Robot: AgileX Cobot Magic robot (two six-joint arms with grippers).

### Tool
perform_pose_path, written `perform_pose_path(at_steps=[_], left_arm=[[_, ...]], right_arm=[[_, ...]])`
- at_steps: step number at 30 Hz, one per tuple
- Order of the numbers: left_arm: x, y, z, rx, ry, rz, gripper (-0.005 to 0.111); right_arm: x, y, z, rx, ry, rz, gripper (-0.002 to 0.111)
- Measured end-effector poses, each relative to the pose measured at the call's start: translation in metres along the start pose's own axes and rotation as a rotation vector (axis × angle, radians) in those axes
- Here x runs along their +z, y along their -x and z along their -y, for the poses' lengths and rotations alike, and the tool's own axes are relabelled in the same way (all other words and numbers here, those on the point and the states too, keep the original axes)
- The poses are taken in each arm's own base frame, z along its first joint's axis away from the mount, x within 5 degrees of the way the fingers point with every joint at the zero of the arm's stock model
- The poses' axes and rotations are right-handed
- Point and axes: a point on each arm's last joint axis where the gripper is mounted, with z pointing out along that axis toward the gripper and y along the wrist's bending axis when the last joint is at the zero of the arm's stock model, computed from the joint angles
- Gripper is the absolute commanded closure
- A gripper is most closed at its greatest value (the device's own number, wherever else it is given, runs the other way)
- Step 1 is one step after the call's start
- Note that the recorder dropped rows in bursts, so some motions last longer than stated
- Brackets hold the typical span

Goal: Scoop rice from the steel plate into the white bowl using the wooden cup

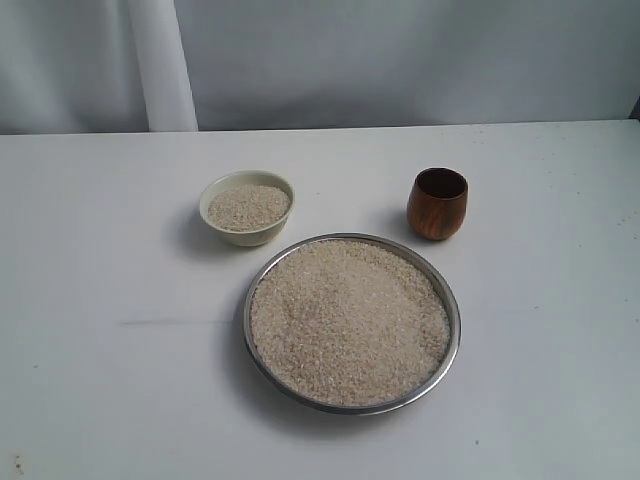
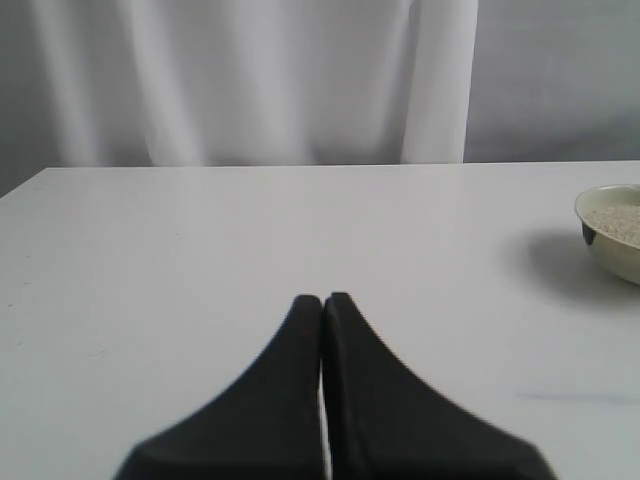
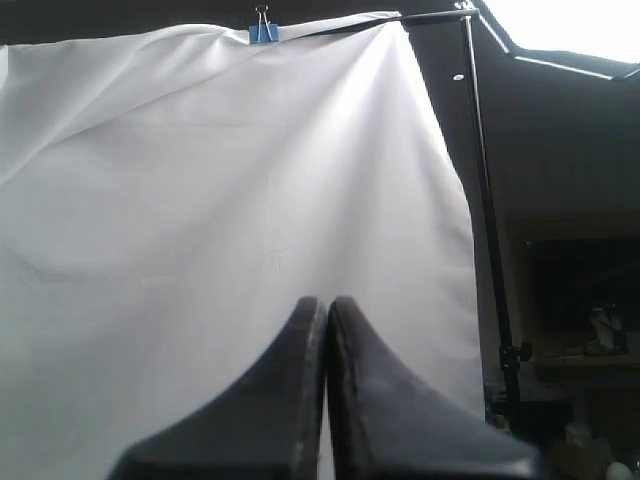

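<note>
Two grippers are shut tight and empty. The left gripper (image 2: 322, 300) hangs low over the white table (image 1: 100, 300) with its fingers pressed together. The right gripper (image 3: 326, 302) is closed the same way and faces the white backdrop cloth (image 3: 230, 200), with none of the task's things in its view. Neither arm shows in the exterior view.

The wooden cup (image 1: 437, 212) stands upright and untouched beyond the steel plate (image 1: 352, 407), on the right side. The white bowl (image 1: 250, 237) sits just beside the plate's far left rim. The rice (image 1: 348, 322) fills the plate nearly to its rim, and the bowl already holds a good deal of rice.

Several things could go wrong from here:

- **Grasping the cup:** It is round, smooth and has no handle. The fingers must spread before they reach it, or they would probably knock it over or push it away. An off-centre pinch could let it twist or slip.
- **Scooping:** With the plate so full, driving the cup in steeply would likely push grains over the rim onto the table. The shiny plate might also slide, since nothing holds it in place.
- **Carrying:** The cup is on the right and the bowl on the left, so a loaded cup has to cross the plate. Any tilt on the way would scatter rice.
- **Pouring:** The bowl is small and has little room left, so a full cup tipped quickly could overflow it or miss the rim.
- **Arm clearance:** The left arm is parked away from the bowl but could get in the way of the pour if it moved closer.
</note>
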Motion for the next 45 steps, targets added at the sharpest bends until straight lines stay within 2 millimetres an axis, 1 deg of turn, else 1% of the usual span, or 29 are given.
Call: perform_pose_path(at_steps=[5,7,11,14,16,18,21,23,25,30,32,34,36,40,45], left_arm=[[0.0,0.0,0.0,0.0,0.0,0.0,0.107],[0.0,0.0,0.0,0.0,0.0,0.0,0.107],[0.0,0.0,0.0,0.0,0.0,0.0,0.107],[0.0,0.0,0.0,0.0,0.0,0.0,0.107],[0.0,0.0,0.0,0.0,0.0,0.0,0.107],[0.0,0.0,0.0,0.0,0.0,0.0,0.107],[0.0,0.0,0.0,0.0,0.0,0.0,0.107],[0.0,0.0,0.0,0.0,0.0,0.0,0.107],[0.0,0.0,0.0,0.0,0.0,0.0,0.107],[0.0,0.0,0.0,0.0,0.0,0.0,0.107],[0.0,0.0,0.0,0.0,0.0,0.0,0.107],[0.0,0.0,0.0,0.0,0.0,0.0,0.107],[0.0,0.0,0.0,0.0,0.0,0.0,0.107],[0.0,0.0,0.0,0.0,0.0,0.0,0.107],[0.0,0.0,0.0,0.0,0.0,0.0,0.107]], right_arm=[[0.0,0.004,0.0,0.026,-0.001,0.042,0.108],[0.0,0.007,0.0,0.09,0.003,0.076,0.108],[-0.001,0.012,0.0,0.289,0.018,0.126,0.108],[0.0,0.009,0.0,0.371,0.019,0.103,0.108],[0.001,0.008,0.0,0.387,0.009,0.058,0.108],[0.007,0.012,0.0,0.389,-0.002,0.005,0.108],[0.027,0.029,-0.001,0.389,-0.016,-0.056,0.108],[0.046,0.039,-0.002,0.373,-0.021,-0.111,0.108],[0.066,0.046,-0.003,0.32,-0.015,-0.178,0.108],[0.123,0.051,-0.004,0.18,-0.027,-0.391,0.108],[0.143,0.045,-0.002,0.137,-0.042,-0.482,0.108],[0.156,0.037,-0.001,0.101,-0.048,-0.546,0.108],[0.168,0.023,0.0,0.063,-0.043,-0.603,0.108],[0.183,-0.014,0.0,0.029,-0.035,-0.723,0.108],[0.194,-0.07,0.001,-0.036,0.0,-0.886,0.108]])
